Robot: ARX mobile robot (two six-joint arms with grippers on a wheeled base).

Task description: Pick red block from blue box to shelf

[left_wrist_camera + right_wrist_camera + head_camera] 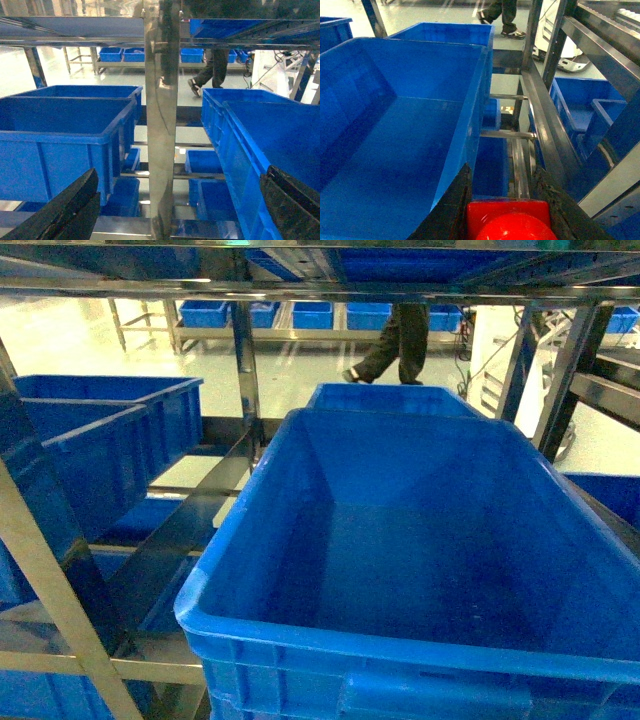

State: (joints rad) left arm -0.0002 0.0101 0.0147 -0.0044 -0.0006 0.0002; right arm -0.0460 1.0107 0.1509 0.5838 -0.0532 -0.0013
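The red block [507, 220] shows only in the right wrist view, at the bottom edge, stud facing the camera. My right gripper [502, 174] is shut on it, a dark finger on each side. It hangs over the gap between a dark blue crate [395, 135] and a steel roller track of the shelf [546, 127]. My left gripper [181, 172] is open, its fingers [75, 205] wide apart with nothing between them, facing a shiny upright of the shelf [161, 125]. The shelf [245, 370] fills the head view, where neither gripper appears. The blue box is out of view.
A large dark blue crate [420, 540] sits on the tier in front, another [390, 398] behind it, and more at the left [100, 440] and on lower tiers [210, 165]. A person [395, 340] walks across the floor behind the rack.
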